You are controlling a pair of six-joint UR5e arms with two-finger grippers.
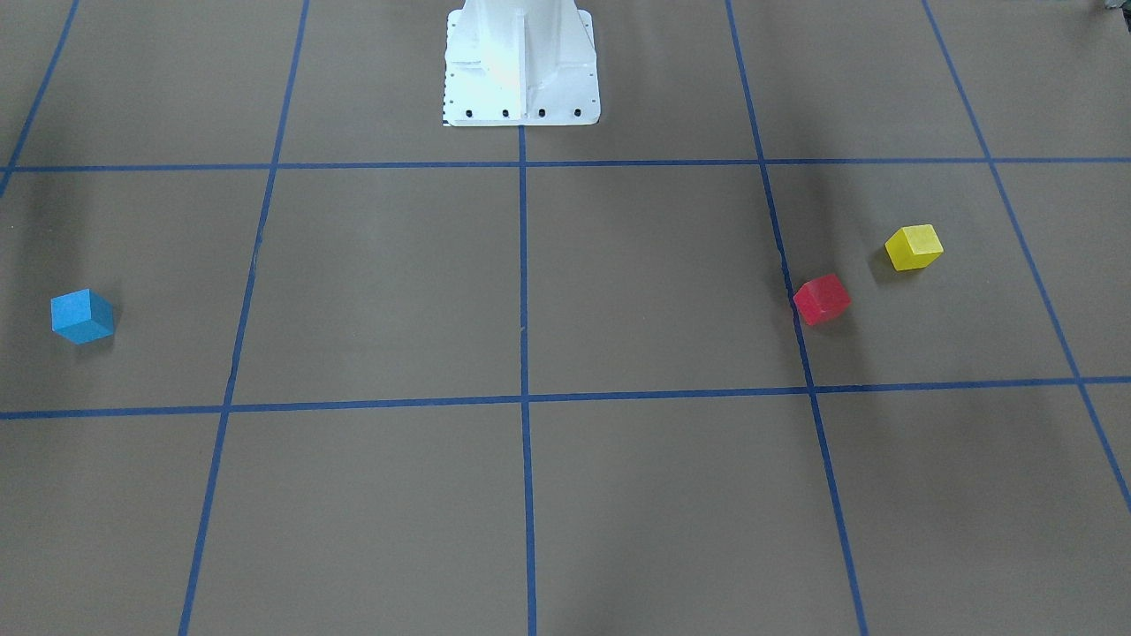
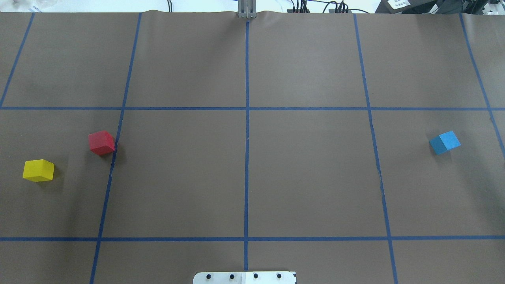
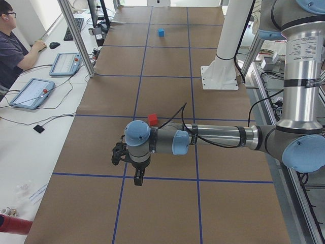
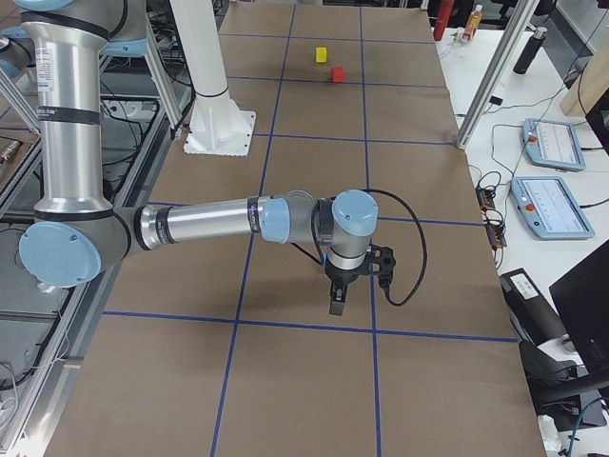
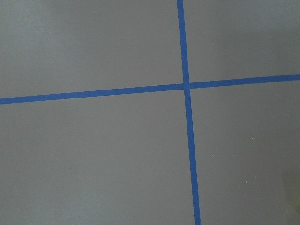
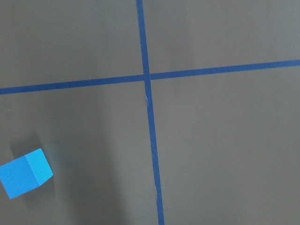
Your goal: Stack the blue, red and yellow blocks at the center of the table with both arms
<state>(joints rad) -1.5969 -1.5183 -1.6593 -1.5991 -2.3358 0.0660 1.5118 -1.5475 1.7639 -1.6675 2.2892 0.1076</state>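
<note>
The blue block (image 2: 444,142) lies on the robot's right side of the table; it also shows in the front view (image 1: 82,316) and the right wrist view (image 6: 26,173). The red block (image 2: 101,142) and the yellow block (image 2: 38,170) lie apart on the robot's left side. My left gripper (image 3: 135,179) hangs above the table near the red block (image 3: 152,120). My right gripper (image 4: 336,305) hangs above the table on the right side. Both show only in side views, so I cannot tell whether they are open or shut.
Blue tape lines (image 2: 247,157) divide the brown table into a grid. The white robot pedestal (image 1: 521,66) stands at the table's robot side. An operator (image 3: 10,51) sits at a side desk with tablets (image 3: 31,92). Metal frame posts (image 3: 76,38) stand beside the table.
</note>
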